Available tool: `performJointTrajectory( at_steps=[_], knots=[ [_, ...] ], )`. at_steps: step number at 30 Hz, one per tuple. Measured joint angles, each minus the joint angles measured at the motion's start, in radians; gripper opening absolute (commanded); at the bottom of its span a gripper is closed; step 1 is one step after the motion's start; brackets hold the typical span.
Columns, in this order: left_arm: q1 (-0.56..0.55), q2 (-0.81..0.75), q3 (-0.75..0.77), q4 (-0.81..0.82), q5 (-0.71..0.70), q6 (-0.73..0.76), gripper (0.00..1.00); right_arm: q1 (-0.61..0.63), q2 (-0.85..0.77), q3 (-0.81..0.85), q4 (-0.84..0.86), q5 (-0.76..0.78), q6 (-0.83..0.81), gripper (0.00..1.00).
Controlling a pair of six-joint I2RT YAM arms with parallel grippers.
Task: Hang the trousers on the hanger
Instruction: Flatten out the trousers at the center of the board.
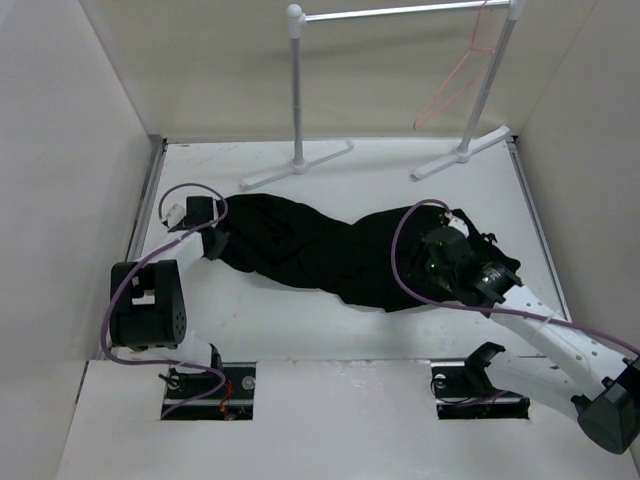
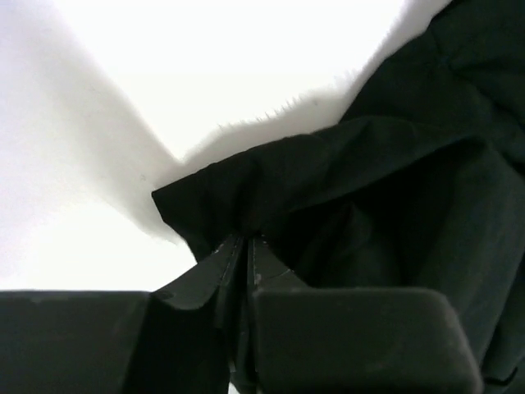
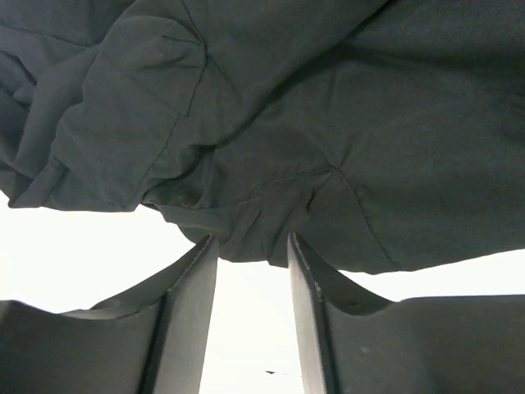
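Early in the job: your trousers (image 1: 330,255) lie in a crumpled black band across the white table (image 1: 300,330), from the left arm to the right one. None of the cloth is lifted towards the back. The pink hanger (image 1: 452,82) hangs bare from the silver rail (image 1: 400,12) at the far right corner, well apart from the cloth. Nothing has been draped or threaded yet. By the look of it, the lifting, the carrying and the folding over the hanger's bar are all left to do.

Your left gripper (image 2: 244,240) sits at the left end of the trousers. Its wrist view shows both fingers pressed together, with a folded corner of black cloth pinched between the tips. That end looks secured.

Your right gripper (image 3: 253,238) is at the opposite end. Its two fingers (image 3: 193,283) stand apart, with bright table showing through the gap between them. The hemmed edge of the trousers bunches below the fingertips, well clear of them. The jaws are not clamped on it, so that end does not appear to be gripped.

From above, the right gripper's body hides its own tips, so only the wrist view speaks for that side.
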Motion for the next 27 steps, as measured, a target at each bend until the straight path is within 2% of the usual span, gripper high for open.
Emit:
performJointTrajectory(
  at_steps=[3,7,9,11,14,18,20,22,23,25,27],
  knots=[
    [0.012,-0.026,0.081,-0.092,-0.014,0.0,0.02,-0.013,-0.005,0.0,0.003,-0.002,-0.006,0.58],
    [0.006,-0.121,0.344,-0.204,-0.055,0.042,0.02,-0.072,-0.017,-0.022,0.027,-0.003,-0.009,0.63],
    [-0.009,-0.19,0.481,-0.22,-0.085,0.079,0.03,-0.112,-0.027,-0.048,0.039,-0.003,-0.008,0.64],
    [-0.028,-0.285,0.557,-0.224,-0.121,0.117,0.06,-0.149,-0.042,-0.078,0.045,-0.003,-0.007,0.66],
    [-0.035,-0.433,0.557,-0.258,-0.172,0.153,0.06,-0.19,-0.059,-0.104,0.044,-0.004,-0.007,0.67],
    [0.037,-0.537,0.488,-0.367,-0.226,0.169,0.04,-0.24,-0.093,-0.133,0.039,-0.005,-0.006,0.68],
    [0.072,-0.536,0.471,-0.437,-0.247,0.174,0.04,-0.264,-0.114,-0.143,0.032,-0.006,-0.006,0.59],
    [0.082,-0.507,0.468,-0.487,-0.251,0.18,0.04,-0.281,-0.131,-0.147,0.025,-0.008,-0.01,0.38],
    [0.082,-0.497,0.47,-0.503,-0.249,0.18,0.04,-0.287,-0.136,-0.148,0.024,-0.01,-0.012,0.31],
    [0.066,-0.476,0.494,-0.543,-0.24,0.18,0.03,-0.29,-0.138,-0.148,0.023,-0.019,-0.012,0.27],
    [0.026,-0.459,0.548,-0.564,-0.239,0.18,0.03,-0.29,-0.138,-0.148,0.023,-0.027,-0.011,0.29]
  ],
)
